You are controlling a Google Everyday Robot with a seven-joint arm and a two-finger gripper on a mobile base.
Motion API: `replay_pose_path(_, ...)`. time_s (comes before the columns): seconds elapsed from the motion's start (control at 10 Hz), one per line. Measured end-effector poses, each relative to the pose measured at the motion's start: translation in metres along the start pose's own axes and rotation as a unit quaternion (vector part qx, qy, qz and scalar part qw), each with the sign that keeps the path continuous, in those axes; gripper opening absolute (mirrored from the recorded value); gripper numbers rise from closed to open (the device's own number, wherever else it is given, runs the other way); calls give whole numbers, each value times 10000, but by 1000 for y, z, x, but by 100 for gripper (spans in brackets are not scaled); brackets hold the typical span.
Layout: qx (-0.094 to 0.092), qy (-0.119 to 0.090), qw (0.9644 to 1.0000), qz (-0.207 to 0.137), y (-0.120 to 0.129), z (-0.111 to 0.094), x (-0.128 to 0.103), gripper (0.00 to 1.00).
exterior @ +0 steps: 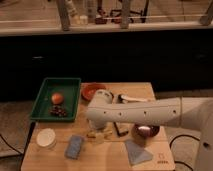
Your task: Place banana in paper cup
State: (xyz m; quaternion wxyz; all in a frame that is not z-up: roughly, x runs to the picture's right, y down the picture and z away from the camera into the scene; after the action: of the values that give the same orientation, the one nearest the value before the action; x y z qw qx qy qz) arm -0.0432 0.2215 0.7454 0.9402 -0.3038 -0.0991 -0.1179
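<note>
A: At table centre, item one: gripper [98, 131], below the white arm's elbow, at the banana [98, 135]. Fingers hidden; spread or pinching, cannot tell.

B: Item two?

A: Banana, yellow, lying on the wooden table [150, 92] just at three o'clock of the blue sponge [75, 146]. Only partly visible under the arm.

B: Destination?

A: Paper cup [46, 138], white, at nine o'clock of the banana, near the table's left edge, mouth up, likely so the fruit drops in.

B: Others?

A: Green tray [46, 86] at eleven o'clock, holding an orange fruit [57, 97]; grey cloth [136, 151] at five o'clock.
</note>
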Motion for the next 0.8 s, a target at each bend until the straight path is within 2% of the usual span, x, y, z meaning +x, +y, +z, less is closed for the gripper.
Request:
replay_pose_path(0.3,31,0,10000,17,5,-7,0,80)
replay_pose_path(0.4,111,16,9999,-82,7,-10,-5,80)
replay_pose_path(0.6,221,9,9992,-345,5,-26,-21,80)
replay_pose_path(0.8,208,34,9983,-544,8,-34,-29,80)
